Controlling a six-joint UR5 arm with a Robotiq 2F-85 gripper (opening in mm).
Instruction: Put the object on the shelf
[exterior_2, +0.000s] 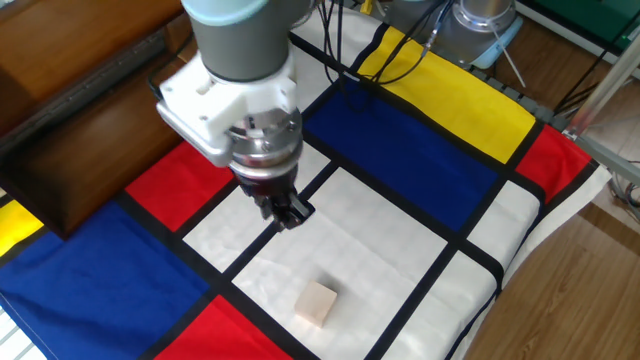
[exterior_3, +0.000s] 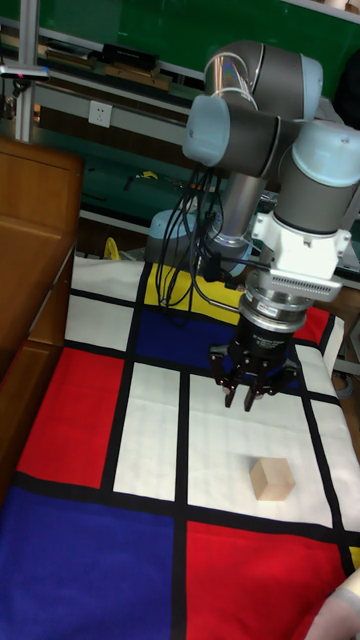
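The object, a small pale wooden block (exterior_2: 316, 303), lies on a white panel of the patterned cloth near the front edge; the tall fixed view shows the block (exterior_3: 271, 477) too. My gripper (exterior_2: 290, 214) hangs above the white panel, up and to the left of the block and well apart from it. Its fingers point down, are partly open and hold nothing. In the tall fixed view the gripper (exterior_3: 239, 402) sits above and left of the block. The dark brown shelf (exterior_2: 80, 120) stands along the left side, also seen as the shelf (exterior_3: 30, 260).
A cloth (exterior_2: 420, 150) of red, blue, yellow and white panels with black bands covers the table. Black cables (exterior_2: 350, 50) and the arm's base (exterior_2: 480, 30) are at the back. The table's edge (exterior_2: 540, 260) runs down the right.
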